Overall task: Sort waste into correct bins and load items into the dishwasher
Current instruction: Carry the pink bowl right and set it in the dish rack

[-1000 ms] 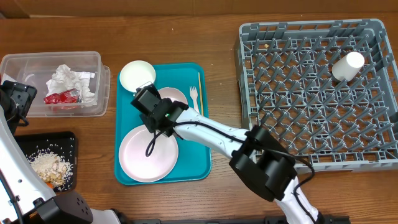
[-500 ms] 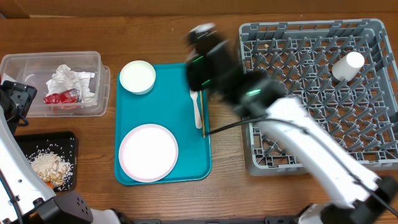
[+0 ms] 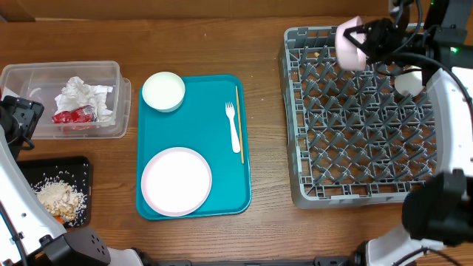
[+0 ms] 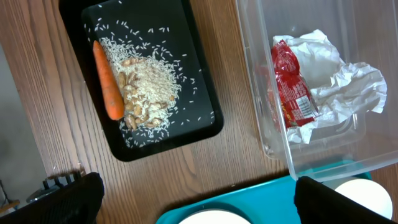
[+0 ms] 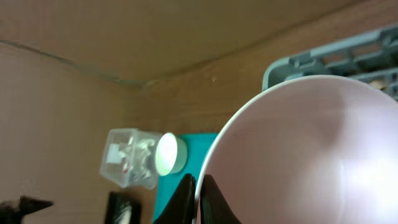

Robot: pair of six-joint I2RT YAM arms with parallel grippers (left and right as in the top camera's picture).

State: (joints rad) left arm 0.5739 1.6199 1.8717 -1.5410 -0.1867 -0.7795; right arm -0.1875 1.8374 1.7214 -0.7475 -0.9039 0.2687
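Dish rack (image 3: 369, 118), square and grey, with a grid of upright plastic pegs, fills the right side of a brown wood-grain table (image 3: 214, 37). A plain cardboard-coloured wall (image 5: 124, 31) runs behind the table. At centre lies a smooth teal tray (image 3: 199, 111), a rectangle with rounded corners.

At upper left stands a clear tub (image 3: 22, 74) of thin plastic. It holds crumpled white napkins (image 3: 81, 96) and a shiny red wrapper (image 3: 72, 115).

On the lower half of the teal tray lies a round, pale plate (image 3: 176, 181). At lower left a flat black tray (image 3: 81, 170) carries loose whitish rice (image 3: 59, 199) and 1 orange carrot (image 4: 107, 81).

Over the rack's upper left corner the right claw (image 5: 199, 196) is clamped tight on the rim of a glossy pink bowl (image 3: 349, 33), which is tipped on its side. I cannot tell whether the bowl touches the pegs.

A white bowl (image 3: 163, 91) sits on the teal tray's upper left corner. A small white cup (image 3: 408, 83) lies in the rack at upper right, partly behind the arm.

On the teal tray's right side a white plastic fork (image 3: 233, 125) lies just beside a thin wooden stick (image 3: 239, 122).

The left claw (image 4: 202, 199) hangs over the black tray and tub. Its 2 fingers are spread wide with nothing between them.
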